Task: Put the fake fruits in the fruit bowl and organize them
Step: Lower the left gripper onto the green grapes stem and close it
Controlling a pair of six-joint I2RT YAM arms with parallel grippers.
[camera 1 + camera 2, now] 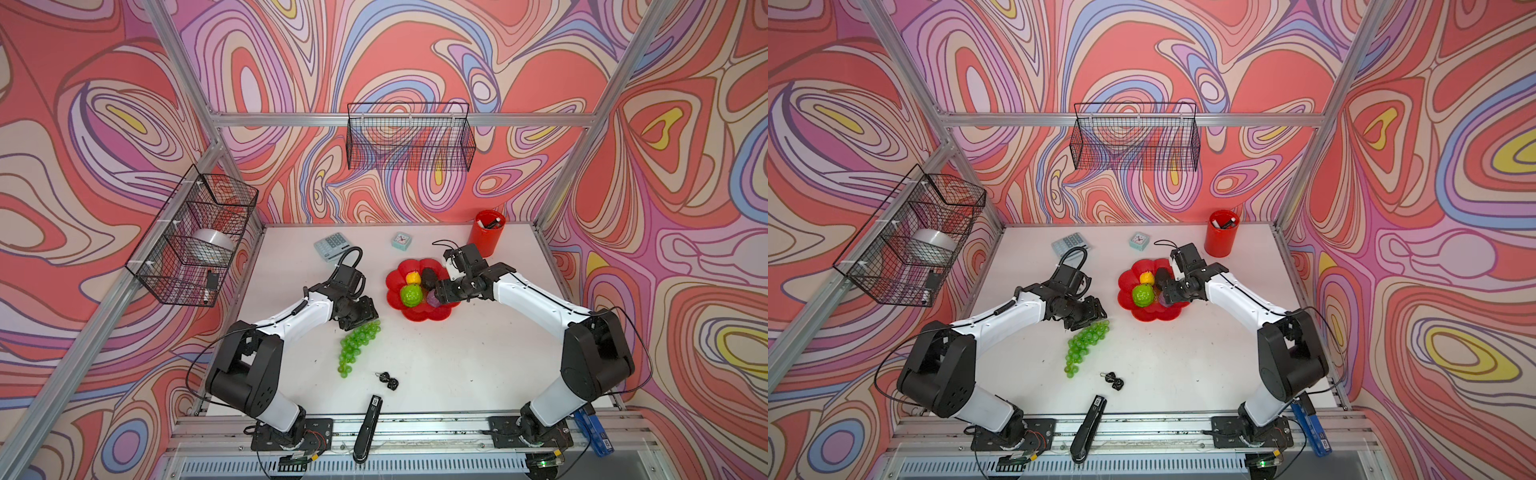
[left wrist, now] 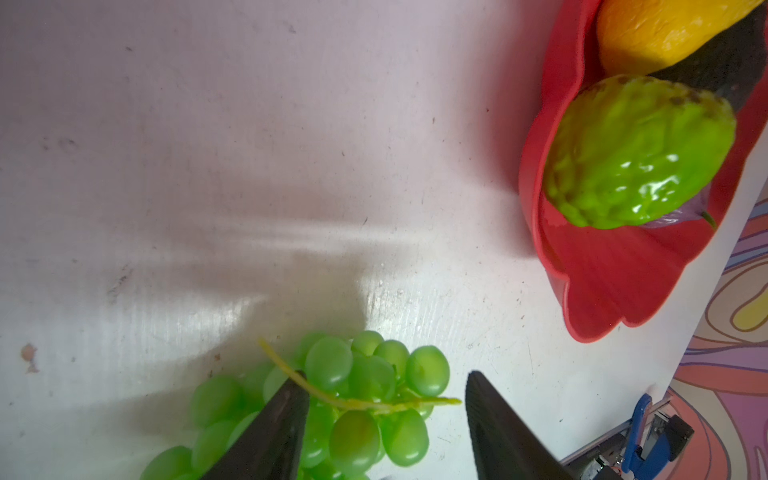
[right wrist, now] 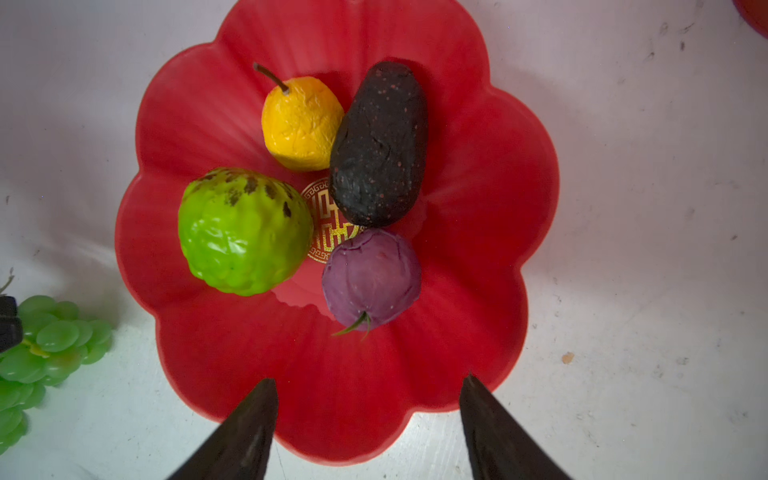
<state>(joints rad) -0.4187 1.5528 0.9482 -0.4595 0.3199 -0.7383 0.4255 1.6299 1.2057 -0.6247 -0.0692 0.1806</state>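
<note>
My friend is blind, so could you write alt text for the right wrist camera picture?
A red flower-shaped bowl on a white table holds four fake fruits: yellow fruit, black oval, bumpy green fruit, purple ball. The open, empty gripper is over the bowl's rim; green grapes lie on the table outside it.

The fruit bowl (image 3: 478,249) looks glossy, the blackish oval (image 3: 380,145) matt and rough

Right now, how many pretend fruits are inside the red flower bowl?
4: yellow fruit, blackish oval, bumpy green fruit and purple ball, clustered inside the bowl. The grape bunch lies outside, on the table.
</note>
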